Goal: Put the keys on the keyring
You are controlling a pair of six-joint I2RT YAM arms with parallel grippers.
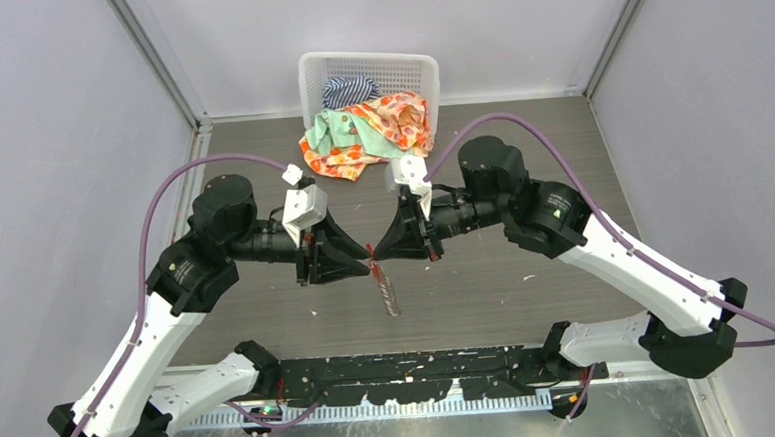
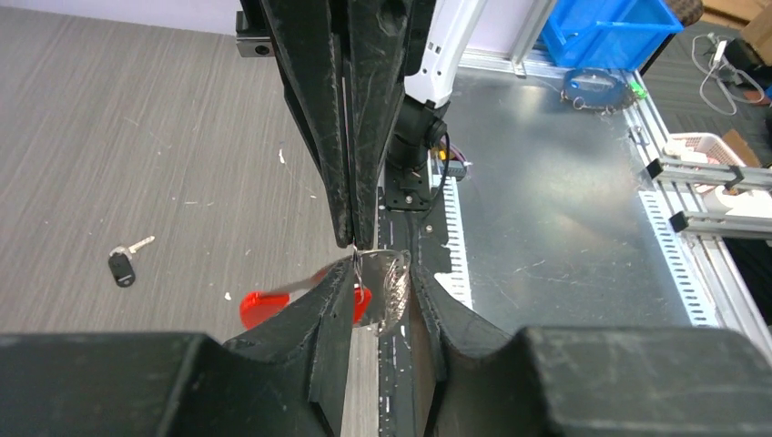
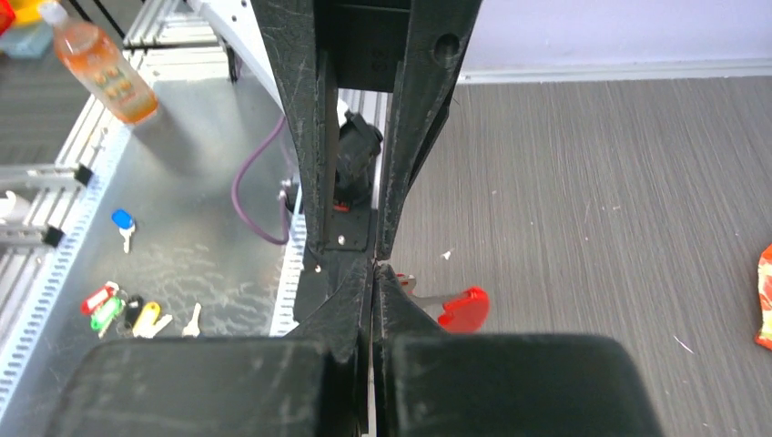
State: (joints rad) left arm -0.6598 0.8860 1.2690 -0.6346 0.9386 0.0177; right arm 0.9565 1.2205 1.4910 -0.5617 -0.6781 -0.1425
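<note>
Two arms met nose to nose over the middle of the grey desk (image 1: 521, 171), and we found the keyring (image 1: 388, 294) hanging at their tips, its fan of small silvery pieces drooping below. We saw the right gripper (image 3: 373, 271) with its jaws pressed together, only a hairline slit between them, pinching the ring's wire at the very tip. The left gripper (image 2: 378, 278) faced it with its jaws partly apart. The ring and its fan sat in that gap, and one fingertip (image 2: 319, 309) lay against the ring, though we could not tell whether it bore on it.

A red piece (image 3: 464, 309) on a silver stem stuck out sideways from the meeting point. This was the red-headed key. The black-headed key (image 2: 121, 266) lay flat on the desk, well apart from both grippers.

At the back of the desk stood a white basket (image 1: 318, 77) spilling patterned cloths (image 1: 379, 129). On the metal sheet (image 3: 200, 264) beside the desk we noted a bottle of orange drink (image 3: 96, 59), a blue-headed key (image 3: 122, 221) and a small bunch of coloured keys (image 3: 123, 314).
</note>
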